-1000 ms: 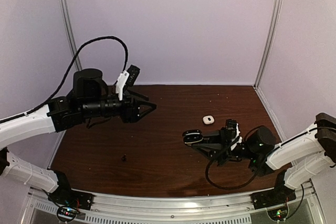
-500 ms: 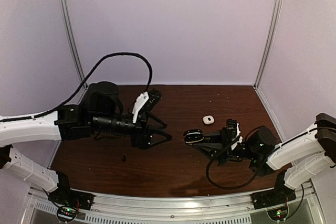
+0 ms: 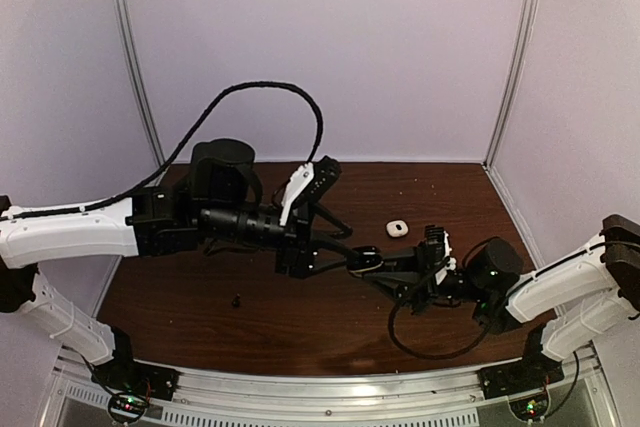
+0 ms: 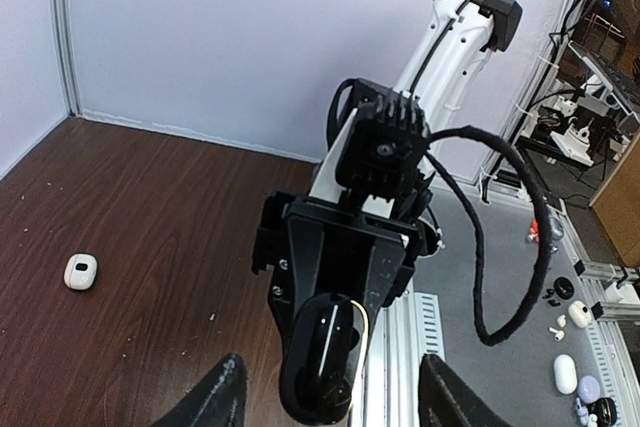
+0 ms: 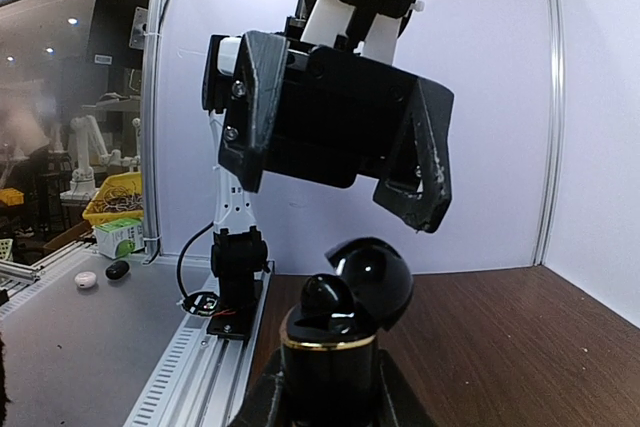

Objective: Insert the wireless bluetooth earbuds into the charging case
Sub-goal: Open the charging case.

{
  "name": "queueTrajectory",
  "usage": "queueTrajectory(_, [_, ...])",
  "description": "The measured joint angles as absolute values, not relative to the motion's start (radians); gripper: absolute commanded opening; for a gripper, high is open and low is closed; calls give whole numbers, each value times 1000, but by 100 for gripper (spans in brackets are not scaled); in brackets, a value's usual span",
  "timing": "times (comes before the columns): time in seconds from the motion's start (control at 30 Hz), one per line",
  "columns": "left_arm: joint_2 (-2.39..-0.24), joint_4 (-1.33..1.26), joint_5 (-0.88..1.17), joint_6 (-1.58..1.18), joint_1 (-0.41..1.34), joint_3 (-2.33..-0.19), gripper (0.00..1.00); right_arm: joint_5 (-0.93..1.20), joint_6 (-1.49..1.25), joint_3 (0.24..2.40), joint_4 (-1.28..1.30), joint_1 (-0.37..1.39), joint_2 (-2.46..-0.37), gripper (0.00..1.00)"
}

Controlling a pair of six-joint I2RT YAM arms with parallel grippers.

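The black charging case (image 3: 365,259) has a gold rim, and its lid (image 5: 375,277) is hinged open. My right gripper (image 3: 374,264) is shut on the case's body, low over the middle of the brown table (image 3: 450,197). In the right wrist view a black rounded piece (image 5: 325,299) sits in the case's mouth above that gripper (image 5: 335,397). My left gripper (image 3: 345,247) is open right at the case. In the left wrist view its fingertips (image 4: 225,392) flank the charging case (image 4: 325,352) without touching it. A tiny black earbud (image 3: 237,299) lies on the table at front left.
A small white pebble-shaped item (image 3: 397,228) lies on the table behind the right gripper, also in the left wrist view (image 4: 80,271). The left arm's black cable (image 3: 270,92) loops high. Lilac walls close three sides, and a metal rail (image 3: 330,387) runs along the near edge.
My left arm has swung from the back left to the table's middle, bringing its open gripper up to the case. The right gripper and case have stayed almost still.
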State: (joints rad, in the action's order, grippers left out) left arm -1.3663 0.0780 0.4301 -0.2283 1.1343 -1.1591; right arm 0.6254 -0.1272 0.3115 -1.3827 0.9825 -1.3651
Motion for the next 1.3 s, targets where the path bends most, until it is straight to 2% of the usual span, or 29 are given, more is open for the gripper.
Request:
queueTrajectory(0.8, [-1428,126,321,-197,1147,-1216,54,628,-100,323,-1341,1006,-1365,0])
queueTrajectory(1.07, [-1428,134,299,-195,1147,-1222,54,631,-100,323,-1334,1010,-1361,0])
queueTrajectory(1.3, [-1425,152,294,-186,1147,-1240,59,627,-101,323,-1338,1011,-1361,0])
